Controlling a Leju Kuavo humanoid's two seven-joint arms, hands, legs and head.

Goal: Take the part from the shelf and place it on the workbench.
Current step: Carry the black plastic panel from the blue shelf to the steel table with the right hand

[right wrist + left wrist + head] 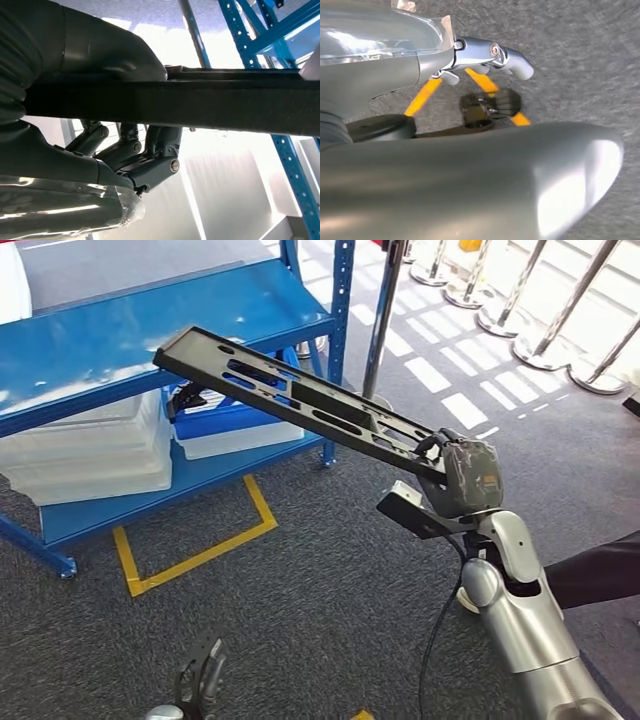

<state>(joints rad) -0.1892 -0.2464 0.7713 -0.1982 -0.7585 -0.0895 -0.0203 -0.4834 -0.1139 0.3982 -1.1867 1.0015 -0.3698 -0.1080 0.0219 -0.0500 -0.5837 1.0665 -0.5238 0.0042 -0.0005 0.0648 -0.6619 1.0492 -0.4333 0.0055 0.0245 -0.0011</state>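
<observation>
The blue metal shelf rack (136, 330) stands on grey carpet (317, 590), with white plastic bins (90, 455) on its lower level. The long black slotted flat part (302, 400) slants in the air, one end over the shelf, the other clamped in the right hand (462, 478). The fingers (151, 150) curl under it. The left hand (200, 675) hangs low, fingers apart, holding nothing.
</observation>
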